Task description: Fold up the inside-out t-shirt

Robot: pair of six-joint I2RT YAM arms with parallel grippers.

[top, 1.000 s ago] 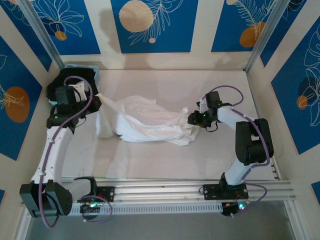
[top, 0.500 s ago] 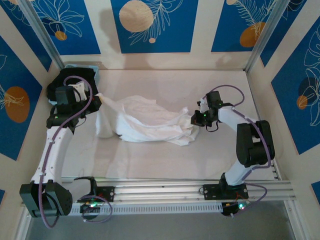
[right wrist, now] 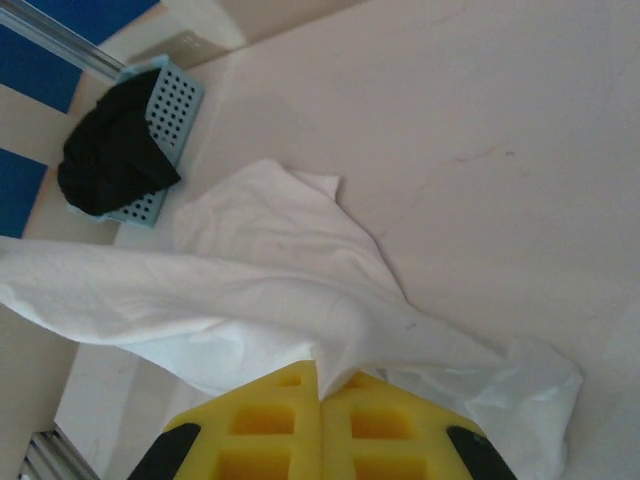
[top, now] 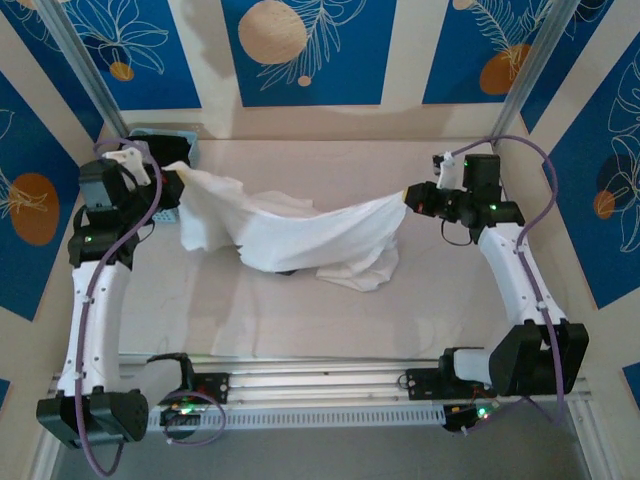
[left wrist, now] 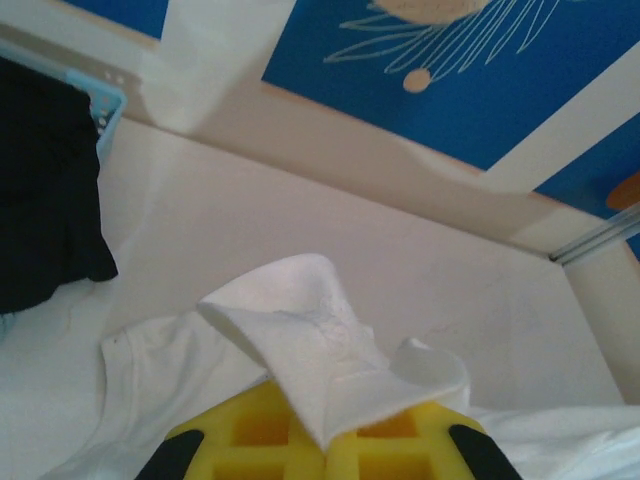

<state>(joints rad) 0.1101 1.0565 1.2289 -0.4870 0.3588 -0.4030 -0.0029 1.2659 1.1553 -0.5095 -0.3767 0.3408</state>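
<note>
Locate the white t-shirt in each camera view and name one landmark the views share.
Top external: t-shirt stretched across the picture's middle.
Left wrist: bottom centre and lower left.
Right wrist: across the lower half.
Shared landmark: light blue basket with a black garment, beyond the shirt.

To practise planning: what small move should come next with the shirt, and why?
The left fingers and right fingers each pinch the shirt, whose middle sags crumpled onto the table. Probably draw the arms slightly further apart, to pull it taut before laying it flat.
</note>
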